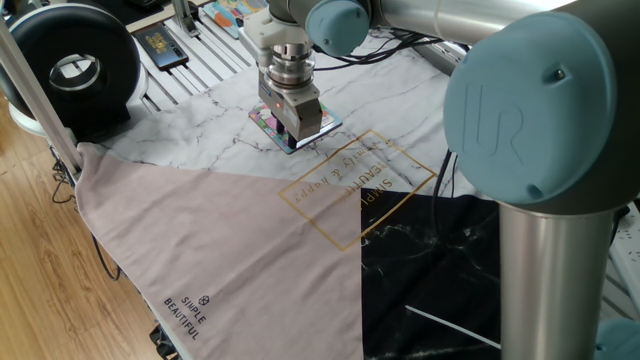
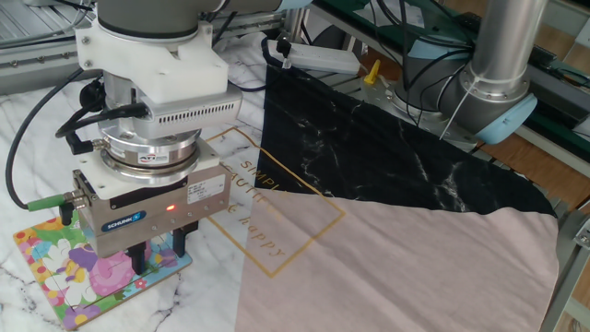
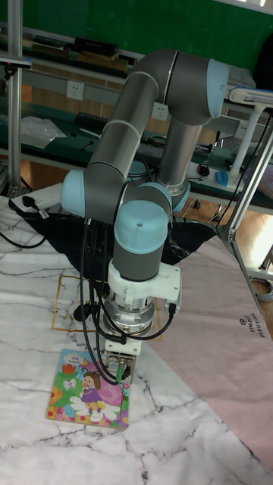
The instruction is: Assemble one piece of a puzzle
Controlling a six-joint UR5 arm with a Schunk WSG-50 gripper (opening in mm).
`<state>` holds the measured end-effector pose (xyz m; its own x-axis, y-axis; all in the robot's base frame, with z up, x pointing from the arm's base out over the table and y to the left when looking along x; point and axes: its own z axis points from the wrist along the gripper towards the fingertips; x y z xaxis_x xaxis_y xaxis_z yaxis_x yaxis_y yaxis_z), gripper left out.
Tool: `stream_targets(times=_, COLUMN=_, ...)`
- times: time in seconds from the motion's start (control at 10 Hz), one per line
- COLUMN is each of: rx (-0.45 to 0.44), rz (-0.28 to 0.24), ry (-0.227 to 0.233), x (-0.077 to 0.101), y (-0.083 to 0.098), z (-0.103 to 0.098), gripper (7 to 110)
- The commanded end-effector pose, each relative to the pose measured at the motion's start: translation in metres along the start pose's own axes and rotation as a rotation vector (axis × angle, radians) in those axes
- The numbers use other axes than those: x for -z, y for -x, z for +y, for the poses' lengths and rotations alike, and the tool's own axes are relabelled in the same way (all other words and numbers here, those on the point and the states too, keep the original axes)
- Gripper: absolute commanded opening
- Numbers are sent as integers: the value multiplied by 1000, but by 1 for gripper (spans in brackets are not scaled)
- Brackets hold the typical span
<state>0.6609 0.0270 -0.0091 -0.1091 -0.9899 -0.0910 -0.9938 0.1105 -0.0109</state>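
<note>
Here the claw (image 2: 159, 255) stands straight down over the puzzle (image 2: 64, 267), its two dark fingers (image 2: 181, 243) at the board's right edge, tips at or just above the picture. The fingers stand a little apart; whether they pinch the piece I cannot tell, since the piece itself cannot be made out in any view.

Left of the claw, in one fixed view, a round black device (image 1: 72, 68) sits near the counter's (image 1: 215, 120) far corner, well apart. The puzzle (image 1: 283, 128) lies flat under the claw on white marble-patterned covering, a square board with pink, green and yellow cartoon print; much of it is hidden by the claw from that side. In the tall view the puzzle (image 3: 87, 391) shows a girl figure and flowers, with the claw (image 3: 117, 369) at its upper right corner.

Right of the claw lie a gold-lined square with lettering (image 2: 267, 207), a black marbled cloth (image 2: 387, 157) and a pale pink cloth (image 2: 406, 267), all smooth and flat. The arm's big teal joint (image 1: 530, 100) blocks the right of one fixed view.
</note>
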Motion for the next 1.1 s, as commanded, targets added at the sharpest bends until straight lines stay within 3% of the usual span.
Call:
stream_targets(times=0.0, rx=-5, rz=-8, ry=-2, x=1, y=1, z=-1, gripper=44)
stream_targets(times=0.6, rx=-16, rz=-26, ry=28, x=17, y=4, z=0, gripper=44)
stream_targets(times=1.0, rx=-94, rz=24, ry=73, x=14, y=-13, z=17, gripper=44)
